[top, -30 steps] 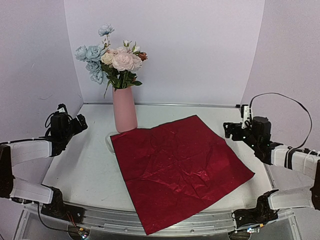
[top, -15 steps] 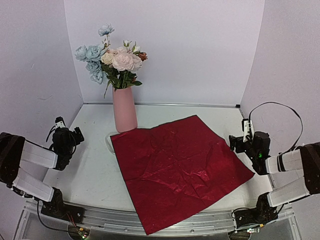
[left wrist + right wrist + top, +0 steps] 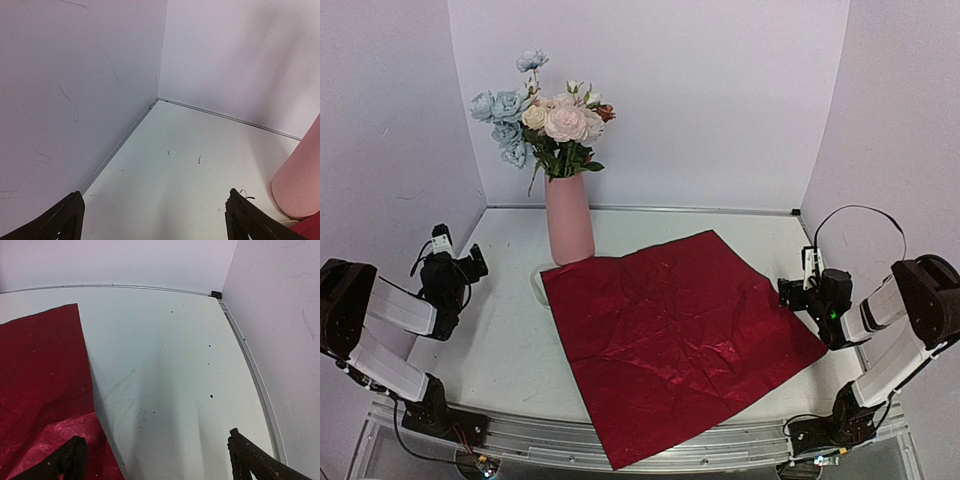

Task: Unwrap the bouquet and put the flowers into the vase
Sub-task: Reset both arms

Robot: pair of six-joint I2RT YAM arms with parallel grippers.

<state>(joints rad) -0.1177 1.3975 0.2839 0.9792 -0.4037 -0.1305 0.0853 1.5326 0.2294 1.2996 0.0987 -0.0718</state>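
The flowers (image 3: pixel 548 122), pink, peach, white and pale blue with green leaves, stand upright in the salmon-pink vase (image 3: pixel 569 220) at the back left. The bouquet's dark red wrapping paper (image 3: pixel 680 335) lies spread flat across the middle of the table. My left gripper (image 3: pixel 470 263) hovers open at the left edge, well left of the vase (image 3: pixel 300 182). It holds nothing (image 3: pixel 154 200). My right gripper (image 3: pixel 790 293) is open and empty beside the paper's right corner (image 3: pixel 40 380), over bare table (image 3: pixel 155 440).
A small whitish thing (image 3: pixel 537 284) lies by the vase's foot at the paper's left edge. White walls close in the table on the left, back and right. A metal rail (image 3: pixel 620 450) runs along the near edge.
Both arms have folded back toward the side walls, the grippers sinking lower and outward. Flowers, vase and paper have not moved.
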